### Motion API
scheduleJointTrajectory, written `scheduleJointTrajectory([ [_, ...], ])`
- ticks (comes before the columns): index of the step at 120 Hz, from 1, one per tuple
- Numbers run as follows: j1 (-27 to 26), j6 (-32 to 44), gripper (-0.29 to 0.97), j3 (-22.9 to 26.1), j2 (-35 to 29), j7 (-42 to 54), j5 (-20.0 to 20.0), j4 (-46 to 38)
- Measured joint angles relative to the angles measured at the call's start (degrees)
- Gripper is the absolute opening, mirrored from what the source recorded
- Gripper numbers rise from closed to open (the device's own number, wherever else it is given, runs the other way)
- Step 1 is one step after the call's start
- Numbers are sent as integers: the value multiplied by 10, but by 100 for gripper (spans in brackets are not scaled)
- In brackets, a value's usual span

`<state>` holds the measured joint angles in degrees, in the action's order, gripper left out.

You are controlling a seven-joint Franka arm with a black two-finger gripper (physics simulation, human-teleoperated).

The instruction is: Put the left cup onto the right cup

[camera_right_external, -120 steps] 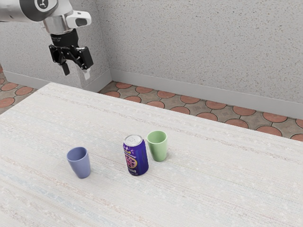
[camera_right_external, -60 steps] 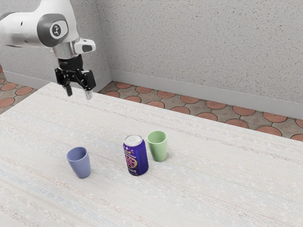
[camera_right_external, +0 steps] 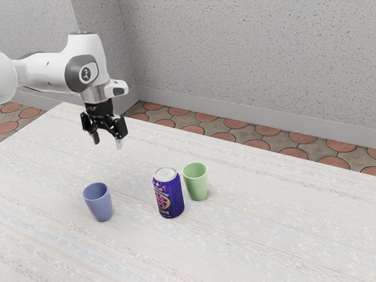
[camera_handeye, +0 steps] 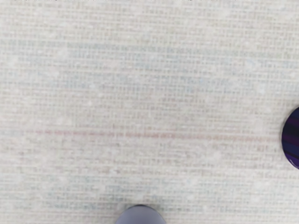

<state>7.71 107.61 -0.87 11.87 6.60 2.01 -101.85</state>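
Your end effector hangs in the air above the counter, its two black fingers pointing down and spread apart with nothing between them. The lavender cup stands upright on the counter, well apart from the end effector: in the exterior view it sits lower in the picture and nearer the camera, almost straight beneath the fingers as that view draws it, with bare counter between them. In the wrist view you catch only the blurred rim of the lavender cup at the picture's edge, so the hand is not centred over it. The green cup stands upright toward the exterior view's right of the lavender one, farther still from the end effector. A purple soda can stands between the two cups, just beside the green cup, and its dark side also shows in the wrist view.
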Motion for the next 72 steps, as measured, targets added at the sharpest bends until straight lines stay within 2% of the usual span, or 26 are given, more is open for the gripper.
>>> scheduleJointTrajectory([
  [37, 5, 46, 66, -1, -43, 3, -1, -75],
  [72, 19, 88, 66, -1, -120, 5, -3, -182],
])
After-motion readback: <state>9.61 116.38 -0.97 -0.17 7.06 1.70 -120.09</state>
